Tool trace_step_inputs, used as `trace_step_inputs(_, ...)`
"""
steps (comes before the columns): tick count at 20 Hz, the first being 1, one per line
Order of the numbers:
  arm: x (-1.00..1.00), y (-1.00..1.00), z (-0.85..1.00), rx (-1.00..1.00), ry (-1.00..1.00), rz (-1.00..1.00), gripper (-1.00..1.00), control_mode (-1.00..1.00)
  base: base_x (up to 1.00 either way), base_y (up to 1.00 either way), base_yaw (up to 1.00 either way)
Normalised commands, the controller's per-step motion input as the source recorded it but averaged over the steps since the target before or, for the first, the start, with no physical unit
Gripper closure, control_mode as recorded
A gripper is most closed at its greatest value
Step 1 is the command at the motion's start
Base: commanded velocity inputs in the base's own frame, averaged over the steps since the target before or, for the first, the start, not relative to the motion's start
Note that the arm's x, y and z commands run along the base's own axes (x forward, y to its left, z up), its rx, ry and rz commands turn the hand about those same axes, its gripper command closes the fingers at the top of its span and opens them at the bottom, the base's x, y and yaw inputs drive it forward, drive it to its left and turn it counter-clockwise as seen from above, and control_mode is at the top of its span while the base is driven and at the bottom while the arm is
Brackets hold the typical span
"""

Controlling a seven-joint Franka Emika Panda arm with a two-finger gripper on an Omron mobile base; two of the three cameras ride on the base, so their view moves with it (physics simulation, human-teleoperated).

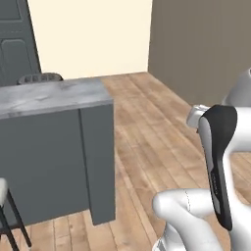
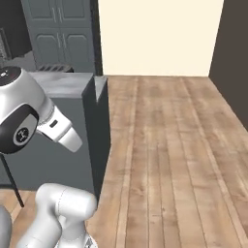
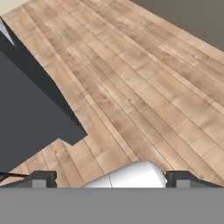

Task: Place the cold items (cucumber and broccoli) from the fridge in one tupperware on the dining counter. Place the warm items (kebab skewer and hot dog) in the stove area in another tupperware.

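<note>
Wooden plank flooring (image 2: 169, 145) is stretching away toward a cream wall (image 1: 93, 34), and a grey marble-topped counter (image 1: 49, 95) is sitting off to the left with its dark side panel (image 1: 98, 162) facing the open floor. Dark cabinet doors (image 2: 58, 34) are standing behind it, a woven-backed chair (image 1: 39, 77) is peeking over the far edge, and a stool (image 1: 5, 206) is showing at the near corner.

The gripper (image 3: 111, 178) is pointing down at bare boards, its two dark fingertips (image 3: 41, 178) spread wide apart with nothing between them. It's released and carrying nothing.

As for the task's things: no cucumber, broccoli, skewer or hot dog is turning up anywhere here, and no tupperware is showing on the stretch of countertop that's visible. So there's nothing to report about what any container is holding.

My read is that this is a travel phase, with the base positioning itself rather than the arm reaching for anything. Doing it well probably means keeping the arm tucked and clear of that counter corner, which is looming close in the hand view, and keeping the fingers wide so the hand is ready for a grasp once a food item is coming into sight.
</note>
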Motion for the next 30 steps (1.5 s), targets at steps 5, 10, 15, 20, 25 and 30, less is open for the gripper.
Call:
trace_step_inputs(5,0.00,0.00,0.00,0.00,0.00,0.00,-1.00,1.00,0.99,-0.79,0.53)
trace_step_inputs(10,0.00,0.00,0.00,0.00,0.00,0.00,-1.00,1.00,0.89,-0.81,0.62)
trace_step_inputs(15,0.00,0.00,0.00,0.00,0.00,0.00,-1.00,1.00,0.80,-0.83,0.60)
trace_step_inputs(20,0.00,0.00,0.00,0.00,0.00,0.00,-1.00,1.00,0.54,-0.99,0.43)
trace_step_inputs(25,0.00,0.00,0.00,0.00,0.00,0.00,-1.00,1.00,0.52,-0.97,0.47)
trace_step_inputs(30,0.00,0.00,0.00,0.00,0.00,0.00,-1.00,1.00,0.50,-0.96,0.49)
